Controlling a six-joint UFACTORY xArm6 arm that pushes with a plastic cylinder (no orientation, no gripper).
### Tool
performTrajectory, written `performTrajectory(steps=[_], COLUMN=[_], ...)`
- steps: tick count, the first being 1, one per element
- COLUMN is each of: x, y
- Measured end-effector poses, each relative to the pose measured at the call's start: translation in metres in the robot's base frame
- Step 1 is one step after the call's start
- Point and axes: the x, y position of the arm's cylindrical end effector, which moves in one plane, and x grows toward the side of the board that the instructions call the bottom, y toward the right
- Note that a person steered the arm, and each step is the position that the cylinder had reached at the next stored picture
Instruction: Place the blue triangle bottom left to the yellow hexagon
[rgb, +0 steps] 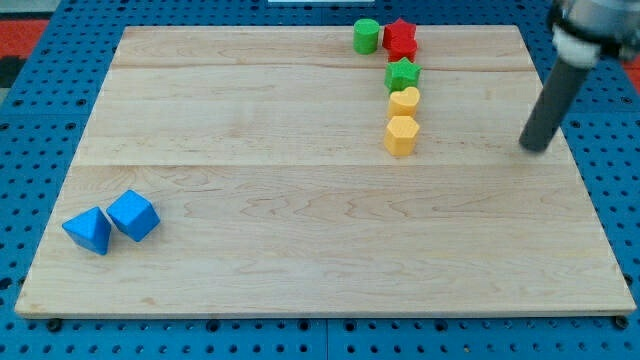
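Note:
The blue triangle (88, 230) lies near the board's bottom left corner, touching a blue cube (133, 215) on its right. The yellow hexagon (400, 136) stands right of the board's middle, toward the view's top. My tip (536, 148) sweeps just above the board far to the right of the yellow hexagon, at about its height, and far from the blue triangle.
Above the yellow hexagon runs a column of blocks: a yellow heart (404, 101), a green star (403, 74), a red star (401, 39) and a green cylinder (366, 36). The wooden board (300, 200) lies on a blue perforated table.

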Motion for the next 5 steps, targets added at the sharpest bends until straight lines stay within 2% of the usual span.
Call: performTrajectory(steps=[1, 2, 3, 4, 5], x=[0.025, 0.024, 0.022, -0.008, -0.023], y=[-0.114, -0.216, -0.283, -0.37, -0.481])
